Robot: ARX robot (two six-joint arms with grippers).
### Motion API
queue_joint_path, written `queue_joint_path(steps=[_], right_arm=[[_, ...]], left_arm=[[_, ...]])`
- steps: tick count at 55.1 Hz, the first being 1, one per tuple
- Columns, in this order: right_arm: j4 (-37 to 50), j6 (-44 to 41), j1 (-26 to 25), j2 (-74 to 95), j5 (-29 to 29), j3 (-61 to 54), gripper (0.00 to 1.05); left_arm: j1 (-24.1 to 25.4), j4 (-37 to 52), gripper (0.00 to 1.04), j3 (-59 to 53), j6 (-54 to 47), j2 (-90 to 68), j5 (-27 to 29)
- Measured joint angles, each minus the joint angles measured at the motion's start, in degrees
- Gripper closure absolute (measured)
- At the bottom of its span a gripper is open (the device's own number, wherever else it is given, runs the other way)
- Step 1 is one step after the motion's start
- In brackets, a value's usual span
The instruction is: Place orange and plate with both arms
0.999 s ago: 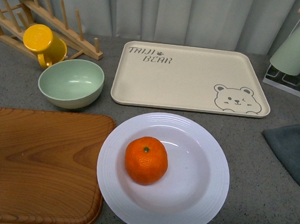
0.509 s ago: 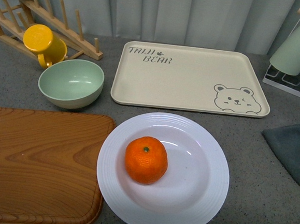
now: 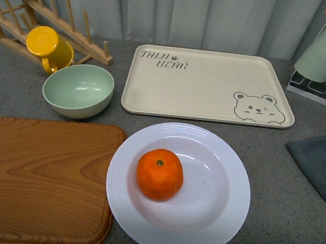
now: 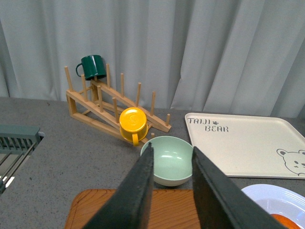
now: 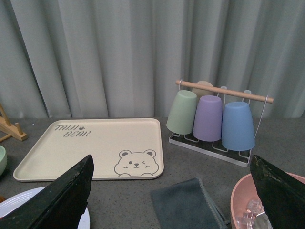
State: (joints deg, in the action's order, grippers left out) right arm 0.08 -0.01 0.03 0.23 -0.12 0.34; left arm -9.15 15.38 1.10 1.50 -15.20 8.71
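- Orange sits in the well of the plate, a bit left of the plate's centre, stem dot up.
- Plate lies flat on the grey desk, w/ nothing gripping it.
- Wooden board: just left of the plate, its edge at the plate's rim; can't tell if they touch.
- Beige bear tray: just behind the plate, small gap between.
- Pale green bowl: behind-left of the plate, upright.
- Yellow mug on a wooden peg rack: further behind-left of the plate, past the bowl. Dark green mug hangs at the rack's high end.
- Grey cloth: right of the plate, apart from it.
- Cup rack w/ green, purple and blue cups upside down: behind-right of the plate.
- Pink bowl: right of the plate, beyond the cloth.
- Left hand: fingers parted w/ nothing between, raised over the board, left of the plate.
- Right hand: fingers spread wide, holding nothing, on the plate's right side; the plate's rim shows by one finger.
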Motion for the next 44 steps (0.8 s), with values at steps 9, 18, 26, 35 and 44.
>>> queue_joint_path(steps=[9,18,26,35,44], right_arm=[[0.0,0.0,0.0,0.0,0.0,0.0,0.09],[0.0,0.0,0.0,0.0,0.0,0.0,0.09],[0.0,0.0,0.0,0.0,0.0,0.0,0.09],[0.0,0.0,0.0,0.0,0.0,0.0,0.09],[0.0,0.0,0.0,0.0,0.0,0.0,0.09]], left_arm=[[7.8,-3.7,1.01,0.0,-0.8,3.8,-7.9],[8.9,-8.9,1.01,0.0,-1.0,8.1,-8.5],[9.0,-15.1,1.01,0.0,-1.1,14.8,-8.7],[9.0,-15.3,1.01,0.0,-1.1,14.9,-8.7],[9.0,-15.3,0.98,0.0,-1.0,15.0,-8.7]])
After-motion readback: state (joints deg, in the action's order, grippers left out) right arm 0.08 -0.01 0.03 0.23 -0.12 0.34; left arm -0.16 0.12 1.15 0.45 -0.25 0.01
